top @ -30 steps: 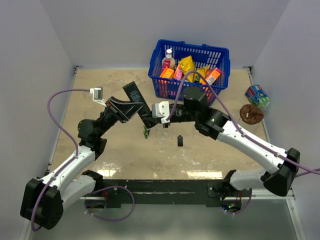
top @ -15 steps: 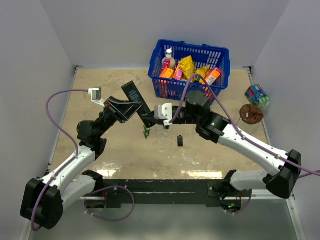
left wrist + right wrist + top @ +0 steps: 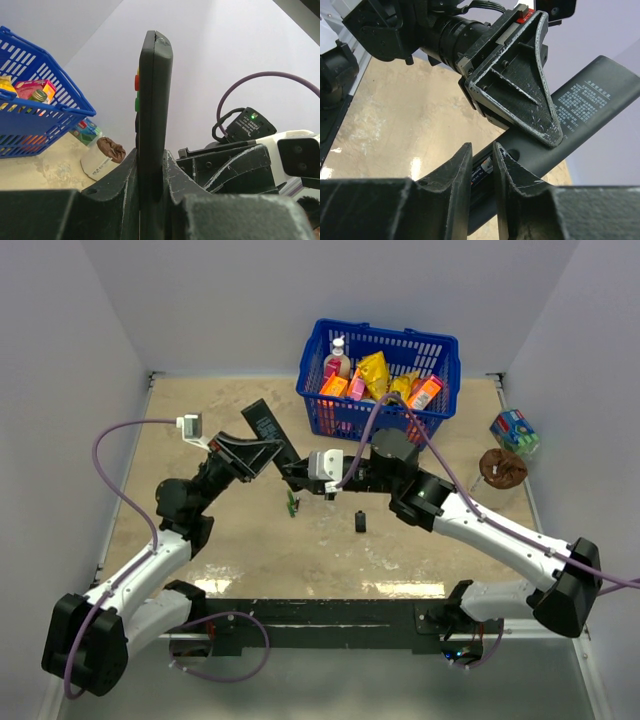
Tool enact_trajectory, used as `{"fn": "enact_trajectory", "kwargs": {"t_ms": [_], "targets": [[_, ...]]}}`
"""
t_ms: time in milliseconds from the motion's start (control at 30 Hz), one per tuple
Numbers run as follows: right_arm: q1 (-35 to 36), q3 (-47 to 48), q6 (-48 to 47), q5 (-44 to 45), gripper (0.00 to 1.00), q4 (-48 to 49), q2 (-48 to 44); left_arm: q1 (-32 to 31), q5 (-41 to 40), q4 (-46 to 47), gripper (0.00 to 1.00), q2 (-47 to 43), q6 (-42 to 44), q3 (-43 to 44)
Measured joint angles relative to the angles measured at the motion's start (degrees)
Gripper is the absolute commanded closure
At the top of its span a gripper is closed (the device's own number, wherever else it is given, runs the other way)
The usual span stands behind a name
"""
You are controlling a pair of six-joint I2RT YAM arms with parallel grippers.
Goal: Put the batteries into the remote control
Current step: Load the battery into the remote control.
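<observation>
The sandy table [image 3: 200, 430] carries a blue basket [image 3: 332, 412] of packets, set well beyond both pairs of jaws. The remote control [image 3: 152, 115] is held off the table. The left gripper [image 3: 150, 162] is clamped on it, both fingers pressed flat to its sides. The long black bar juts out past those jaws, with coloured buttons on one face.

In the right wrist view the remote's printed back faces the right gripper [image 3: 482, 150]. Its jaws stand narrowly parted against the bar, just beside the left jaws. In that gap lies a battery [image 3: 481, 171], which seems to be seated in the remote's recess, though the close view is too dark to be sure. Whether the fingers pinch it I cannot tell.

From above, a second battery [image 3: 291, 506], small and green, lies on the table just on the near side of the right jaws. A tiny black piece [image 3: 360, 521] sits near it, further toward the right arm.
</observation>
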Motion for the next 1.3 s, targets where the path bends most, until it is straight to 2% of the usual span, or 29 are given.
{"fn": "enact_trajectory", "kwargs": {"t_ms": [167,333,633,800,967,1300], "targets": [[-0.02,-0.87,2.14,-0.13,0.58,1.99,0.11,0.31,-0.68,-0.13,1.0,0.13,0.24,0.0],[0.42,-1.62,3.43,0.66,0.52,2.56,0.48,0.33,-1.68,-2.51,1.0,-0.5,2.69,0.0],[5.16,-2.01,2.75,11.17,0.41,2.49,2.89,0.5,-6.58,-14.27,1.0,-4.81,9.18,0.02],[7.39,-4.24,2.34,16.39,0.38,5.66,3.28,0.57,-8.35,-18.1,1.0,-5.81,10.32,0.02],[7.8,-6.56,2.62,17.57,0.37,10.38,3.45,0.57,-9.51,-18.84,1.0,-5.9,9.92,-0.02],[6.95,-12.13,10.47,12.13,0.37,26.01,4.63,0.74,-11.93,-10.16,1.0,-5.88,5.55,-2.4]]}}
